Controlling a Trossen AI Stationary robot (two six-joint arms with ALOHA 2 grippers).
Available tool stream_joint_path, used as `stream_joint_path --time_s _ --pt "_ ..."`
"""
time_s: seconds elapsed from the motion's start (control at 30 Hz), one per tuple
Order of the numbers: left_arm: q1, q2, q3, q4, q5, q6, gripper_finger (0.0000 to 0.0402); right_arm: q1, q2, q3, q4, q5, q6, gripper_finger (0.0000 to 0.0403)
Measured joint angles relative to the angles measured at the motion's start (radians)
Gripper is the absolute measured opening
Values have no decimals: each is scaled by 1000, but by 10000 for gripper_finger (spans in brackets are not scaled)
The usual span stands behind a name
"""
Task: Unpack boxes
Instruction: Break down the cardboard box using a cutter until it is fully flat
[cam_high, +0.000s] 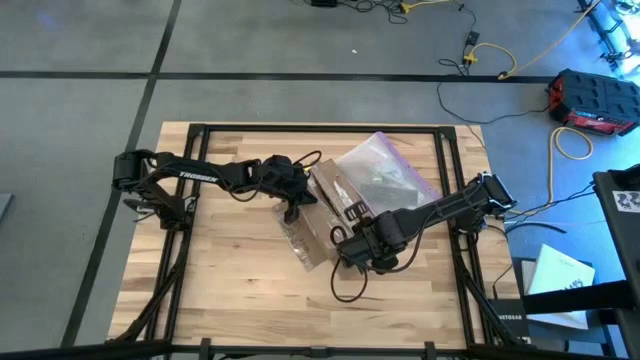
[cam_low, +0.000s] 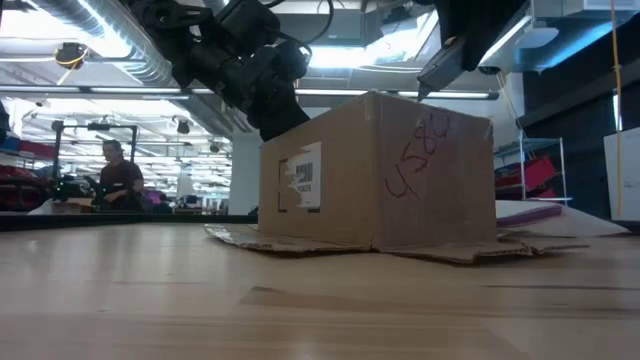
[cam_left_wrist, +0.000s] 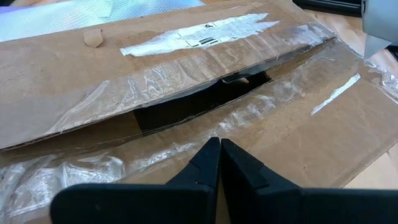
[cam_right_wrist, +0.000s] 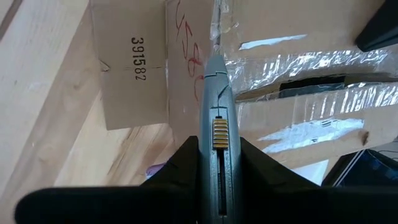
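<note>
A brown cardboard box (cam_high: 325, 190) stands mid-table, its lower flaps (cam_low: 300, 240) spread flat on the wood. Its taped top seam (cam_left_wrist: 199, 102) gapes in a dark slit. My left gripper (cam_left_wrist: 220, 149) is shut, fingertips on the top flap beside that slit, at the box's left top edge (cam_low: 280, 125). My right gripper (cam_right_wrist: 217, 155) is shut on a grey knife-like tool (cam_right_wrist: 214, 93). The tool's tip (cam_low: 425, 85) hangs close over the box top; I cannot tell whether it touches. My left gripper sets its shut fingertips (cam_left_wrist: 211, 155) on the taped near top flap (cam_left_wrist: 261, 134), just short of the slit. It comes slanting down from the table's left side. The box stays upright on the table. My right gripper pinches the tool's grey handle (cam_right_wrist: 217, 134) between its two fingers, which lie along it. It points steeply down at the box top. The tool is clear of the table.
A clear plastic bag with a purple edge (cam_high: 385, 170) lies against the box's far right side. A black frame (cam_high: 320, 128) runs around the wooden table. Bare wood (cam_high: 240, 290) lies toward the near edge. A person (cam_low: 118, 175) is far behind the table.
</note>
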Motion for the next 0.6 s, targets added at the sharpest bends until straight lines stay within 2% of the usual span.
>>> stream_joint_path --time_s 0.6 --pt "0 0 0 -7 17 5 0 0 -5 -1 -14 -1 -7 55"
